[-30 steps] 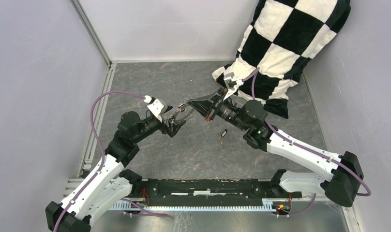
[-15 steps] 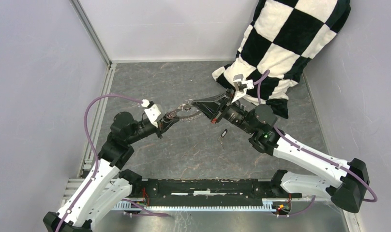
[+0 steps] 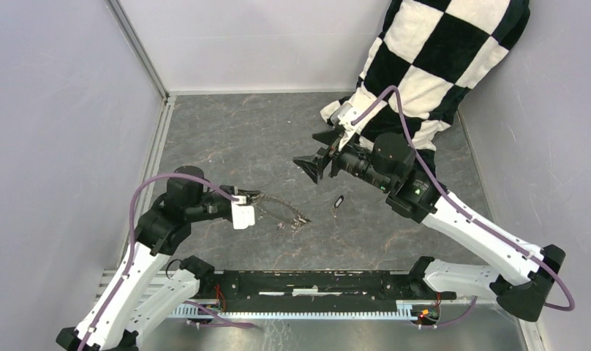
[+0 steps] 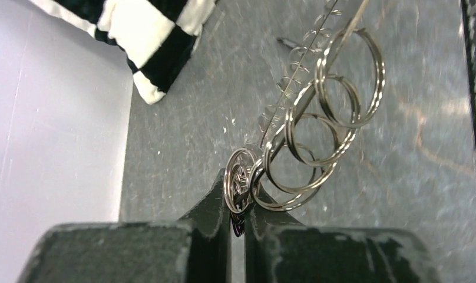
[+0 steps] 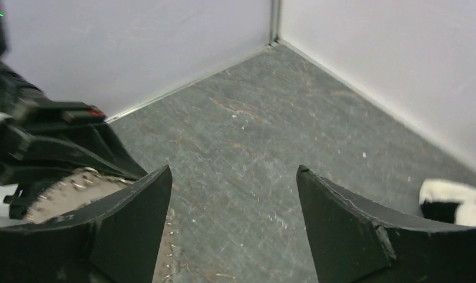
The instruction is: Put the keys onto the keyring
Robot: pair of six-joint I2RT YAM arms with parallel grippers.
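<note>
The keyring (image 3: 281, 208) is a metal ring hung with small split rings. It hangs from my left gripper (image 3: 254, 196), its right end off the table. In the left wrist view the left gripper (image 4: 238, 199) is shut on small split rings of the keyring (image 4: 318, 118), which stretches away edge-on. One small black-headed key (image 3: 339, 201) lies loose on the table right of the ring. My right gripper (image 3: 315, 151) hovers open and empty above and right of the ring. In the right wrist view the right gripper (image 5: 232, 172) frames bare floor, with the keyring (image 5: 68, 190) at its left finger.
A black-and-white checkered cushion (image 3: 431, 66) leans in the back right corner, just behind the right arm. Grey walls close in the stone-patterned table (image 3: 227, 139) on the left, back and right. A black rail (image 3: 307, 285) runs along the near edge.
The right gripper opened, let go of the keyring and drew back to the right. The left gripper shut on the ring and carried it down toward the near left.
</note>
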